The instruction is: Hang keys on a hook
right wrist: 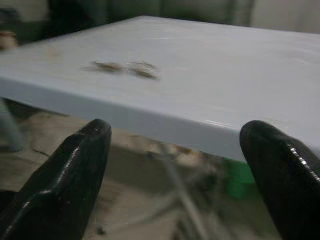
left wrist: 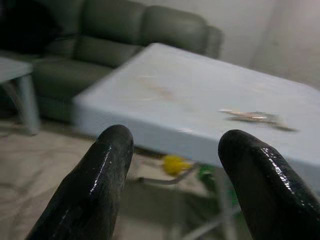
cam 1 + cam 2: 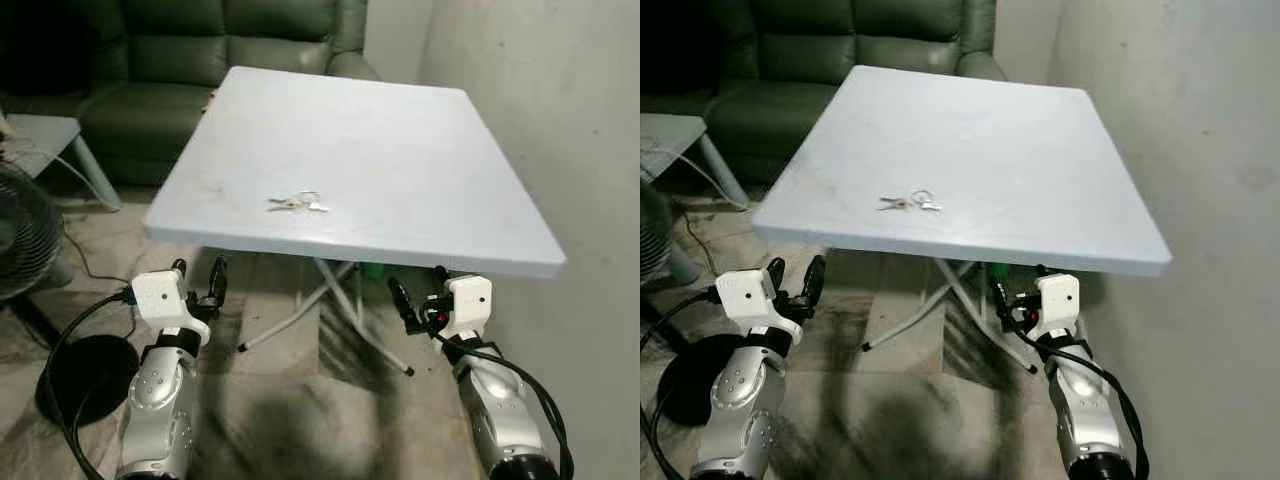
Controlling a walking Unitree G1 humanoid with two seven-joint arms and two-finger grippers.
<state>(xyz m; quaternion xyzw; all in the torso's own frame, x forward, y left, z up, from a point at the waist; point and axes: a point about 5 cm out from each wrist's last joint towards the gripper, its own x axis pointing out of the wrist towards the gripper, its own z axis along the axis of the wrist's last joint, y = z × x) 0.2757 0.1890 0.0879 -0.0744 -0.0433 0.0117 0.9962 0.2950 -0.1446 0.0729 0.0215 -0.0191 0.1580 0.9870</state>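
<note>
- Above and ahead of both my grippers, the keys [image 3: 297, 203] lie on the folding table [image 3: 420, 170].
- Left gripper [image 3: 198, 283] and right gripper [image 3: 418, 300] both spread, empty.
- Reaching step; next, I lift one gripper over the edge.

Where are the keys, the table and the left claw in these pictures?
keys [image 3: 297, 204], left eye view, on the bunch's middle beside the ring.
table [image 3: 400, 140], left eye view, on a bare part of its pale top.
left claw [image 3: 200, 283], left eye view, midway between its two open fingertips.
</note>
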